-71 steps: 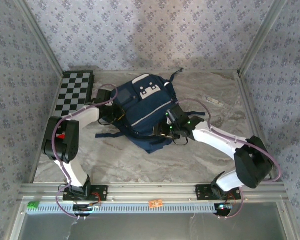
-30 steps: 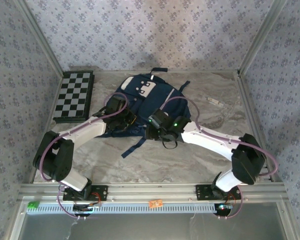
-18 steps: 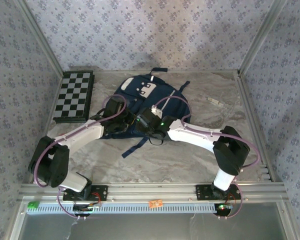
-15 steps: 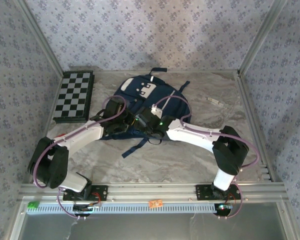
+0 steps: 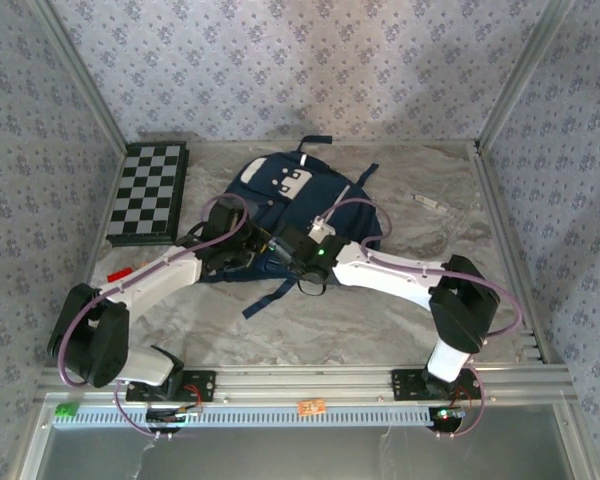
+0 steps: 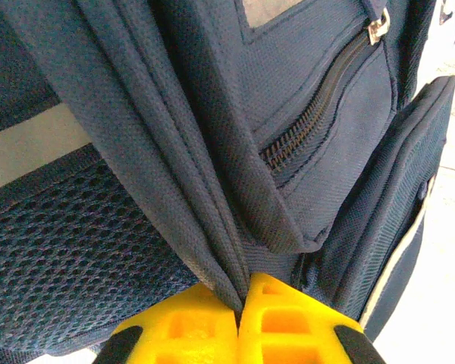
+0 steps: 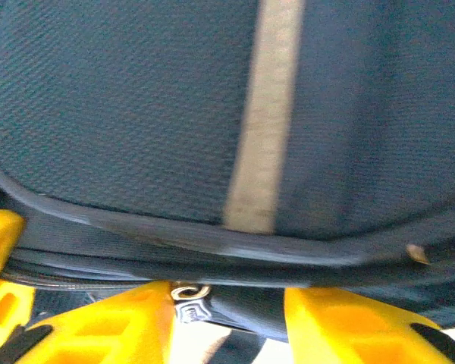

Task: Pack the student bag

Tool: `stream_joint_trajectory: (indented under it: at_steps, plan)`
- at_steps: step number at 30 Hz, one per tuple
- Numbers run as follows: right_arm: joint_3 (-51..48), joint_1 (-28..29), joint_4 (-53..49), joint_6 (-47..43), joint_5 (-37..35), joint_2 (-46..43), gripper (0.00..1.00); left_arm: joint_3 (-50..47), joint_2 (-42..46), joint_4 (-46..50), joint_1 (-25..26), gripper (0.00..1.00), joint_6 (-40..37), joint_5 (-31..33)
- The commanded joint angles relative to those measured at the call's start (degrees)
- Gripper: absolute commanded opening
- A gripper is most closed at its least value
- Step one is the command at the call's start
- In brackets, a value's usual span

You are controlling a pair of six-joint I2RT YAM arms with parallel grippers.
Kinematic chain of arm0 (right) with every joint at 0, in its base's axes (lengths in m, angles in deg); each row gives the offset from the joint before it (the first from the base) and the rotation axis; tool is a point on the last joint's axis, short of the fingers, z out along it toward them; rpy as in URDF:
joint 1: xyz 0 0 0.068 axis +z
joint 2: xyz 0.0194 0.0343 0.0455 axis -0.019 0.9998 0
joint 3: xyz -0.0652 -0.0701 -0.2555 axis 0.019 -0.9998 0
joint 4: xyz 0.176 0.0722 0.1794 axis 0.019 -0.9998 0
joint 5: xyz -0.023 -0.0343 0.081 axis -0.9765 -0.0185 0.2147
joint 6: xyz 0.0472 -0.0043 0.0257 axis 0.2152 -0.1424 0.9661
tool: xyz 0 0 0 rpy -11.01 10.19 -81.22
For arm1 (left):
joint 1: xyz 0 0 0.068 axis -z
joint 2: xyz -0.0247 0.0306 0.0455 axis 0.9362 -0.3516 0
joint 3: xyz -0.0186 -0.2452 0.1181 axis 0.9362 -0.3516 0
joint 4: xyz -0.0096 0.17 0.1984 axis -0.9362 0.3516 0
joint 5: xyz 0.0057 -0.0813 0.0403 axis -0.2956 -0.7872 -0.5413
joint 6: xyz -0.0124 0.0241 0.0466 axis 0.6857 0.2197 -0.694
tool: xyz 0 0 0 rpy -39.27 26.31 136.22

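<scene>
The student bag [image 5: 285, 190], navy with white patches and a pale stripe, lies in the middle of the table, top handle toward the back wall. My left gripper [image 6: 241, 299] is shut on a fold of the bag's navy fabric [image 6: 205, 227] at its near left edge. Beside that fold run a mesh side panel [image 6: 68, 258] and a zipped front pocket [image 6: 326, 144]. My right gripper [image 7: 227, 303] stands open at the bag's near edge, its yellow fingers [image 7: 341, 318] either side of a metal zipper pull [image 7: 186, 297]. In the top view both grippers meet at the bag's near rim [image 5: 280, 250].
A black-and-white chessboard [image 5: 148, 192] lies at the back left. A small pale object [image 5: 428, 203] lies on the table at the back right. A loose dark strap [image 5: 272, 294] trails from the bag toward the near edge. A red item [image 5: 118, 273] shows by the left arm.
The bag has turned a little. Both arms have closed in on its near edge, the right gripper sliding left to meet the left one.
</scene>
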Motion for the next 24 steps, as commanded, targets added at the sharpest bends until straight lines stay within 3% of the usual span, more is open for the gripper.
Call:
stream_joint_trajectory:
  at_steps: [1, 7, 13, 17, 24]
  plan:
    - [-1.7, 0.0, -8.9, -2.3, -5.2, -3.3, 0.38, 1.0, 3.8, -0.4, -0.7, 0.0, -1.0, -0.7]
    - [3.1, 1.4, -8.2, -11.1, -4.0, -1.3, 0.37, 1.5, 3.5, -0.4, -0.7, 0.0, -1.2, -0.7]
    - [4.2, 1.9, -1.5, -16.4, -0.5, 0.6, 0.4, 2.0, 3.6, 0.2, -0.7, 0.0, -1.4, -0.7]
    - [4.5, 3.1, -1.5, -14.0, -0.7, 1.6, 0.42, 1.9, 3.7, 0.6, -0.7, 0.0, -1.4, -0.2]
    - [3.8, 1.3, -0.6, -9.7, 2.1, 4.4, 0.37, 2.3, 3.4, 0.6, -0.7, 0.0, -1.6, -0.4]
